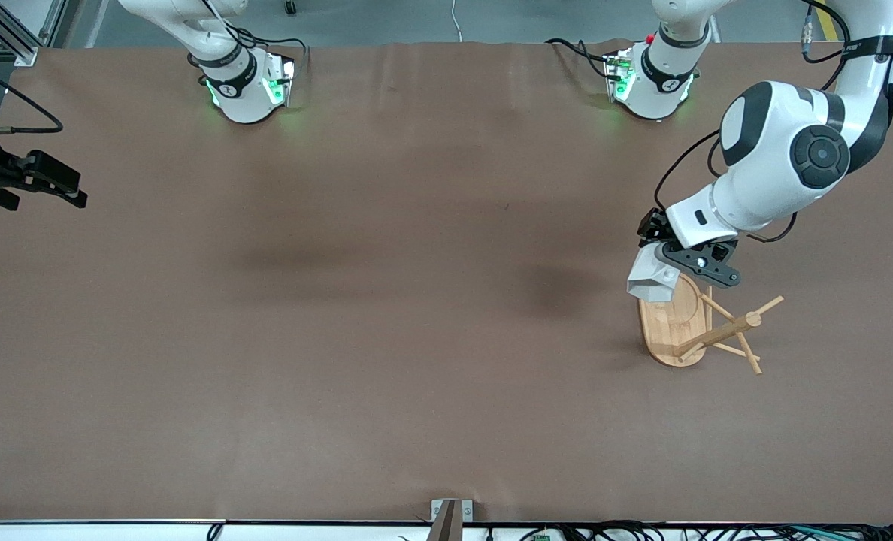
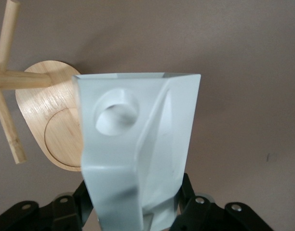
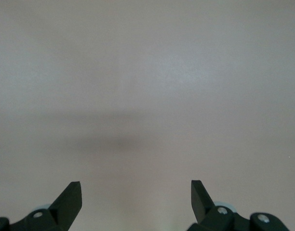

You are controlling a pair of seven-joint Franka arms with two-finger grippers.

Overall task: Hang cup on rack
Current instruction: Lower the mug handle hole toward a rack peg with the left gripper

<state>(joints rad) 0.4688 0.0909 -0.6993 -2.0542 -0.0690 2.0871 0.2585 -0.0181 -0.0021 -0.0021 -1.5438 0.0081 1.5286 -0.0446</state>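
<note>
Pinching faceted matte white cup [image 1: 651,279], left pincer [image 1: 668,263] hangs over oval base of light bamboo peg rack [image 1: 672,327]. Right pincer [image 1: 40,180] waits, fingers spread, over brown table [image 1: 386,315].

The front view looks steeply down from a high point across the worktop [image 1: 386,315], facing both arm bases along its upper edge, and takes in the whole brown surface from well back.

The left wrist view sits just above the left tool [image 2: 138,211] and looks along its fingers, so close that the cup [image 2: 138,144] looms large in the middle of the picture, with the rack [image 2: 51,125] and bare worktop past it. It shares the cup [image 1: 651,276] and rack [image 1: 676,323] with the front view.

The right wrist view looks down past the right tool [image 3: 136,202] at plain worktop [image 3: 147,86] only; the front view shows that tool [image 1: 37,180] at its edge, toward the right arm's end.
</note>
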